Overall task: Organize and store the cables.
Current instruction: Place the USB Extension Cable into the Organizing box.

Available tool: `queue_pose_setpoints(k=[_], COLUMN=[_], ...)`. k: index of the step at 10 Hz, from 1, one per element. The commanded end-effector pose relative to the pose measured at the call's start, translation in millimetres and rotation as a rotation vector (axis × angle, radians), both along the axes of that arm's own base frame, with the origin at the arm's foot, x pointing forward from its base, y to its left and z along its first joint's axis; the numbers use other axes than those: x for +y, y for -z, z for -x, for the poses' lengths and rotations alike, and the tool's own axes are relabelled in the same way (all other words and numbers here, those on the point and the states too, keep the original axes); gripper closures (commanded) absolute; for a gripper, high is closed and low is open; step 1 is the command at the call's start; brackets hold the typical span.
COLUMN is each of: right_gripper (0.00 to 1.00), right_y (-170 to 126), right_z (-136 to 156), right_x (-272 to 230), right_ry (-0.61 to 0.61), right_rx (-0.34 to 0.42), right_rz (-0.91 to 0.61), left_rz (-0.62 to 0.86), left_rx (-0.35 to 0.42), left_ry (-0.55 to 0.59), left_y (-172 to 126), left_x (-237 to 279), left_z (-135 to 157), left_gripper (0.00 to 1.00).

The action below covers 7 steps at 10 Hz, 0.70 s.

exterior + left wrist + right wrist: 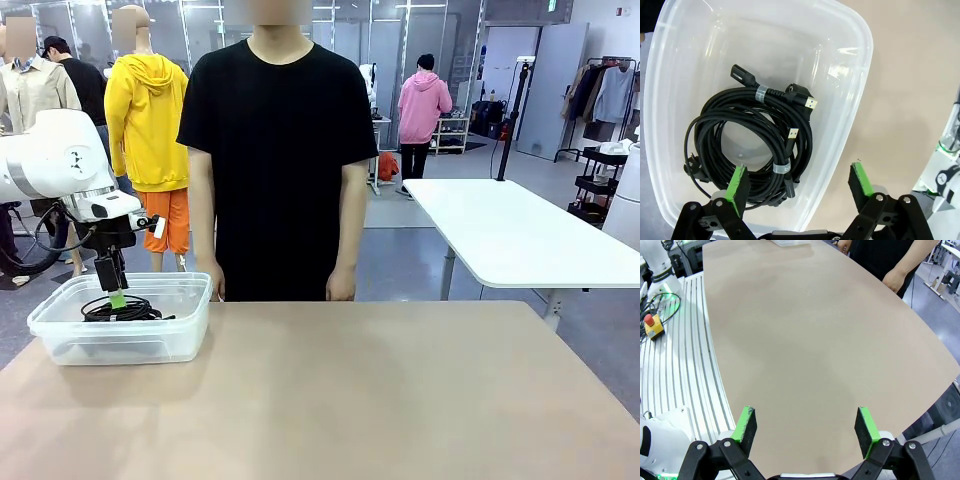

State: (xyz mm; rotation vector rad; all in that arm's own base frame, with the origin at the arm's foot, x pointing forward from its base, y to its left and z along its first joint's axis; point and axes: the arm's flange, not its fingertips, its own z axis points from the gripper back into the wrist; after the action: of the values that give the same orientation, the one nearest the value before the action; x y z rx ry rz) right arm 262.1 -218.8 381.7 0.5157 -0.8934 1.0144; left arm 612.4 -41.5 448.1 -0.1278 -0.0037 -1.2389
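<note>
I judge storing nearly finished: the coiled cables (755, 145) lie inside the clear plastic bin (850, 115), my left gripper (800, 182) released above it, right gripper (807, 427) spread empty.

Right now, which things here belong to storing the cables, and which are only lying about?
Belonging to the job:
- cables, coiled in the clear bin
- left gripper, open above the bin

Only lying about:
- red emergency button beside the table
- right gripper, open over bare table
</note>
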Motion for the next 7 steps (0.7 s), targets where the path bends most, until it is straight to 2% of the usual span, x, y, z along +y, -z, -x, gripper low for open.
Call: queue_pose_setpoints(k=[1, 7], right_gripper=[0.0, 0.0], right_y=[-1.0, -1.0], right_z=[-1.2, -1.2], right_x=[-1.7, -1.7], right_ry=[-0.004, -0.004], right_rx=[-0.016, -0.016], right_rz=[-0.01, -0.01], left_rz=[0.007, 0.007], left_rx=[0.006, 0.006], left_ry=[0.018, 0.018], left_y=[-2.6, -2.6], left_x=[1.8, 1.8], left_z=[-3.7, -3.7], left_gripper=[0.0, 0.0])
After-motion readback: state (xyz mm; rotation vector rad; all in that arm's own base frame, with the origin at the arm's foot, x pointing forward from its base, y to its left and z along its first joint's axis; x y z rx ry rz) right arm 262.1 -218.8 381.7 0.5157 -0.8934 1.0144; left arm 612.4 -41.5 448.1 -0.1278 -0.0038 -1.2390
